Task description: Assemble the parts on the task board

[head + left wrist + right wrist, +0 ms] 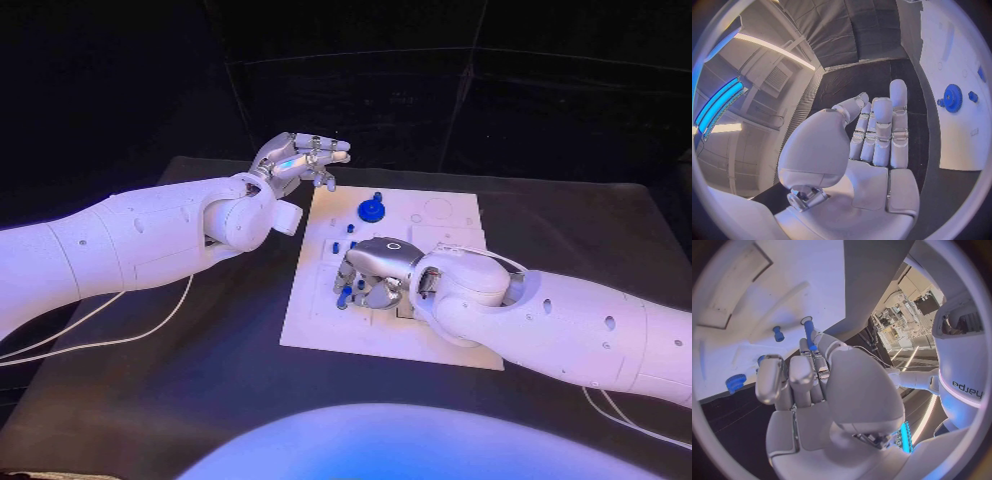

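Your left hand (296,160) hovers above the black desk (173,380) just off the far left corner of the white board (325,320), holding nothing; in the left wrist view its fingers (879,132) lie straight, side by side, with the palm bare. Your right hand (372,275) is down over the middle of the board, fingers curled toward its surface. In the right wrist view a blue peg (809,332) stands up right at the fingertips (814,347) and appears pinched between them, though the grip itself is partly hidden, so you cannot be fully sure of the contact. A smaller blue stud (777,333) stands in the board just beside that peg, and a blue ribbed knob (734,382) sits near the board's edge, apart from the hand. From the head view, a blue gear (372,210) stands on the far half of the board, well apart from your right hand and nearer your left, and a few small blue pieces (335,247) line up between the gear and your right hand's fingers. The left wrist view shows the same gear (952,97) with a small blue piece (973,96) just beside it.
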Available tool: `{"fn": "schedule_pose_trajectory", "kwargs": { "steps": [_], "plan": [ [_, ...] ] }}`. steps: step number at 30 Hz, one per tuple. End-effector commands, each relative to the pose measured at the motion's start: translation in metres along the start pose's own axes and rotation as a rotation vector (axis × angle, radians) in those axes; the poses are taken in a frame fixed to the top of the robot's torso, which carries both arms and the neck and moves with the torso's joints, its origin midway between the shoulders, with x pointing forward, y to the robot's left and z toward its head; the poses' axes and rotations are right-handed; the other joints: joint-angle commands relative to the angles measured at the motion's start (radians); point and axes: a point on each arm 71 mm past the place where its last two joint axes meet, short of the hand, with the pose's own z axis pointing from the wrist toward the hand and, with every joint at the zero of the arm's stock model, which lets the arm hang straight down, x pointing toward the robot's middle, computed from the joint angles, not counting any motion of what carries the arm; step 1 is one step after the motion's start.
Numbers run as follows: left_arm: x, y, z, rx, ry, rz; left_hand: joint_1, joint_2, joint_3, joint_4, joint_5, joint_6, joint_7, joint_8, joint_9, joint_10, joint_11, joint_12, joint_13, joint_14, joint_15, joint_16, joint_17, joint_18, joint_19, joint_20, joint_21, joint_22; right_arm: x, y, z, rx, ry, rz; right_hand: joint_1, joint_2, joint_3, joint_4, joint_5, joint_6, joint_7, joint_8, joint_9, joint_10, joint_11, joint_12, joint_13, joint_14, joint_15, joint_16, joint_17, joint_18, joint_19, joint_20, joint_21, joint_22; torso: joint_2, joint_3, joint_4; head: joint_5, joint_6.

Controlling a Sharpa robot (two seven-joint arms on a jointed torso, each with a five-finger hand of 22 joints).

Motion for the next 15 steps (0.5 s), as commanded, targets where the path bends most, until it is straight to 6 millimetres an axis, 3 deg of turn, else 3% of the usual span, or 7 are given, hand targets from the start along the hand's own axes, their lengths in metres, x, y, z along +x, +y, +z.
{"fn": "schedule_pose_trajectory", "kwargs": {
  "steps": [1, 15],
  "plan": [
    [0.0014, -0.0015, 0.0009, 0.006, 0.011, -0.009, 0.007, 0.0, -0.004, -0.001, 0.004, -0.004, 0.003, 0.007, -0.001, -0.007, -0.003, 0.003, -0.001, -0.008, 0.002, -0.004, -0.001, 0.013, -0.006, 0.0, -0.006, -0.001, 0.0025, 0.0003, 0.0003, 0.004, 0.041, -0.028, -0.002, 0.004, 0.007, 0.001, 0.004, -0.002, 0.004, -0.003, -0.001, 0.03, -0.025, -0.001, 0.001, -0.002, 0.0, -0.001, -0.001, -0.019, 0.002, 0.003, 0.004, -0.001, 0.001, 0.0002, 0.0002, 0.002, -0.003],
    [0.0006, -0.0015, 0.0005, 0.005, 0.01, -0.009, 0.007, 0.0, -0.004, -0.001, 0.004, -0.004, 0.003, 0.007, -0.001, -0.007, -0.003, 0.003, -0.001, -0.008, 0.002, -0.004, -0.001, 0.013, -0.006, 0.0, -0.006, -0.001, 0.0032, -0.0019, 0.0036, 0.042, 0.028, -0.082, -0.009, 0.003, 0.011, 0.001, 0.004, -0.002, 0.004, -0.003, -0.001, 0.031, -0.025, -0.002, 0.002, -0.003, 0.0, -0.002, -0.003, -0.019, 0.002, 0.004, 0.004, -0.001, 0.0, -0.0002, 0.0001, 0.007, -0.004]
  ]
}}
